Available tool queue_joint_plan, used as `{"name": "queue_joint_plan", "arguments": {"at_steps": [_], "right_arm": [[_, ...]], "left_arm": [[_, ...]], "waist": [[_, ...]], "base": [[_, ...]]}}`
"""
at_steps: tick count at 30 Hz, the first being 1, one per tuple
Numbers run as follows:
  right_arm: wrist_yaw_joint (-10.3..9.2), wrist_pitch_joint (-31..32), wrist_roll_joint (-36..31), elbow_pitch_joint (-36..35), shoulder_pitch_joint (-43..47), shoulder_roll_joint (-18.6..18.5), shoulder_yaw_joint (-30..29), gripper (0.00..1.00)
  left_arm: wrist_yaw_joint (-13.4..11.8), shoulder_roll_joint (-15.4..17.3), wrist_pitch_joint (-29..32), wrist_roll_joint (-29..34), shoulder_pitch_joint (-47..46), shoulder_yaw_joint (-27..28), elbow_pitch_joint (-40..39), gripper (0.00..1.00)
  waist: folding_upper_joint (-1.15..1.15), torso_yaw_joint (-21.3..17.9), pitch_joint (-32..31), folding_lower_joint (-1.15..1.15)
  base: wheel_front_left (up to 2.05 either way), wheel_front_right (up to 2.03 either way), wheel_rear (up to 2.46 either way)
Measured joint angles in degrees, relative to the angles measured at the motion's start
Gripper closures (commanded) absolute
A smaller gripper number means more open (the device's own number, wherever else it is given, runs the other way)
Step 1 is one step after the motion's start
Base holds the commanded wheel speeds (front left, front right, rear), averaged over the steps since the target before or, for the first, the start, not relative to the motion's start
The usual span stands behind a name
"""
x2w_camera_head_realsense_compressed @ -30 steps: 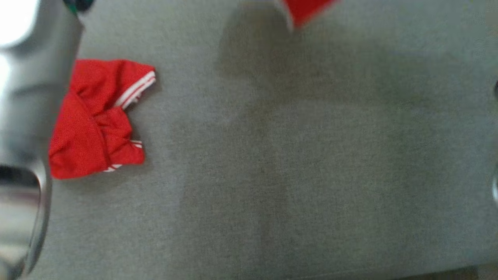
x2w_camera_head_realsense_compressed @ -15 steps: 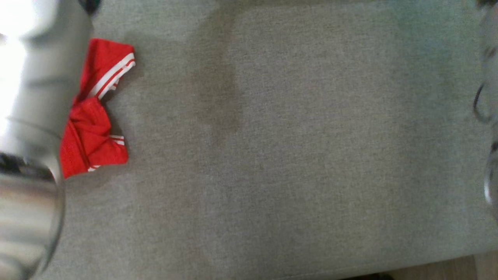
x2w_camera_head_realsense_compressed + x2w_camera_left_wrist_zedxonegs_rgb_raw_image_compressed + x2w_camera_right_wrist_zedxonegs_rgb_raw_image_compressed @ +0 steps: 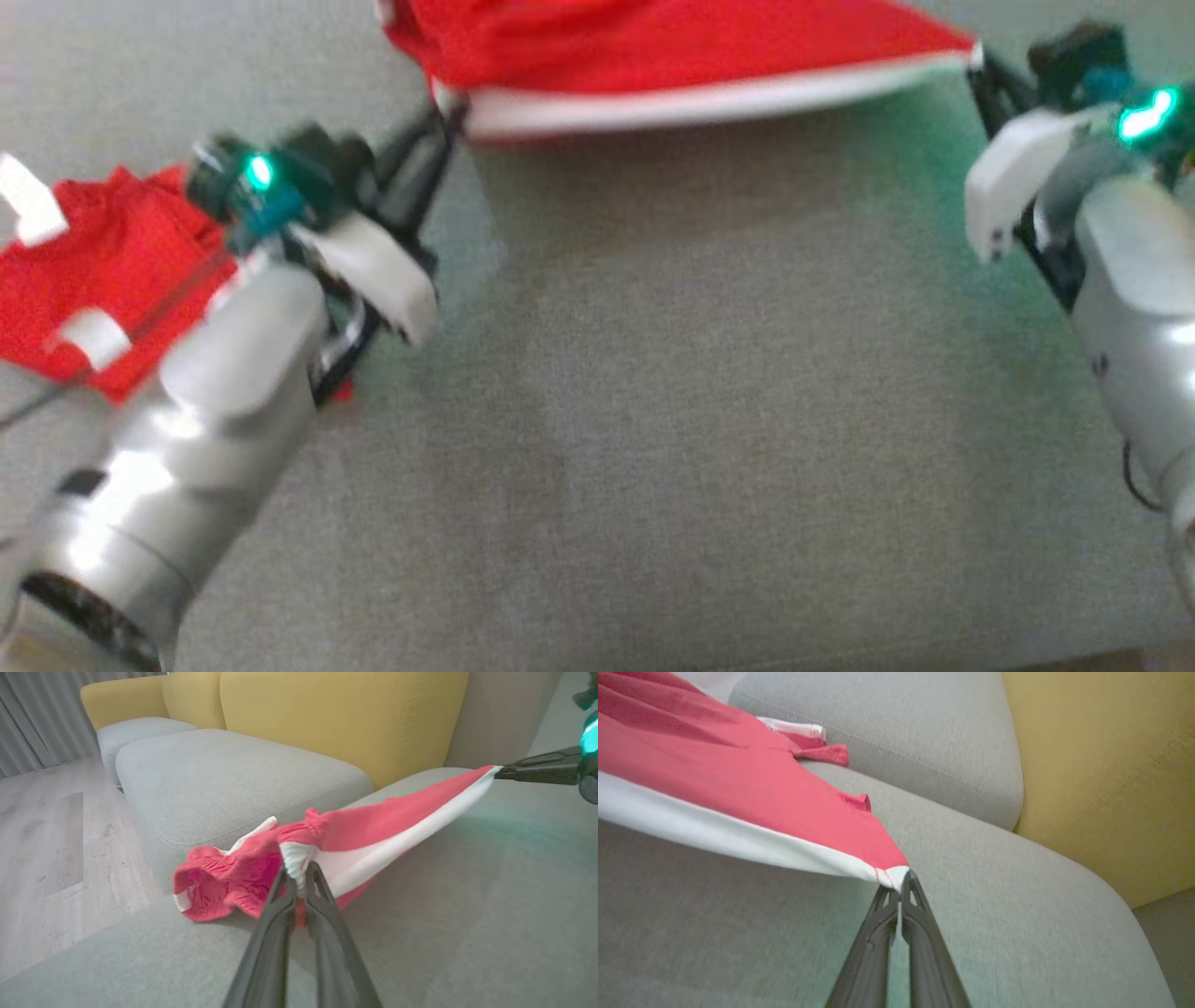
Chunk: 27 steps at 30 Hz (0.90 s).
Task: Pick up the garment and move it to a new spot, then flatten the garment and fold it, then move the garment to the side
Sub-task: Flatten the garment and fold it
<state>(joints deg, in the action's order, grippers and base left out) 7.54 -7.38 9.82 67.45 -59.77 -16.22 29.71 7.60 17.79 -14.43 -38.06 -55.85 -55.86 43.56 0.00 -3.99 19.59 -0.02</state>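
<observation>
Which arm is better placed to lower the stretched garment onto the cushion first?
Probably right. The right gripper pinches the garment corner above bare cushion; the left gripper grips bunched band, its arm over a second red garment.

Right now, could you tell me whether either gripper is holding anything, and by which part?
Both hold the red garment: the left gripper pinches one end of its white band, the right gripper the opposite corner, with the band taut between them.

Probably a home living room: yellow-backed sofa (image 3: 336, 723), grey seat cushions (image 3: 224, 779), plank floor (image 3: 51, 858), pale curtains (image 3: 42, 723).
</observation>
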Motion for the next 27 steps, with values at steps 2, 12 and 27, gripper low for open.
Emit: {"name": "queue_joint_plan", "arguments": {"at_steps": [2,12,27], "right_arm": [[0.00,2.8,3.6,-1.2,2.3,-1.6,3.8,1.00],[0.00,18.3,20.2,-16.4,11.3,-14.2,20.2,1.00],[0.00,28.0,29.5,-33.8,24.9,-28.0,18.3,1.00]], "left_arm": [[0.0,0.2,0.2,-0.2,2.3,-1.8,-0.9,1.00],[-2.6,-1.5,0.2,-1.3,11.7,-3.8,-4.3,1.00],[-8.3,-2.5,1.4,-1.5,25.2,-8.1,-15.6,1.00]], "waist": [[0.00,0.1,-1.8,0.00],[0.00,0.3,-9.9,0.01],[0.00,-1.7,-18.2,0.01]], "base": [[0.00,0.00,0.00],[0.00,0.00,0.00],[0.00,0.00,0.00]]}}
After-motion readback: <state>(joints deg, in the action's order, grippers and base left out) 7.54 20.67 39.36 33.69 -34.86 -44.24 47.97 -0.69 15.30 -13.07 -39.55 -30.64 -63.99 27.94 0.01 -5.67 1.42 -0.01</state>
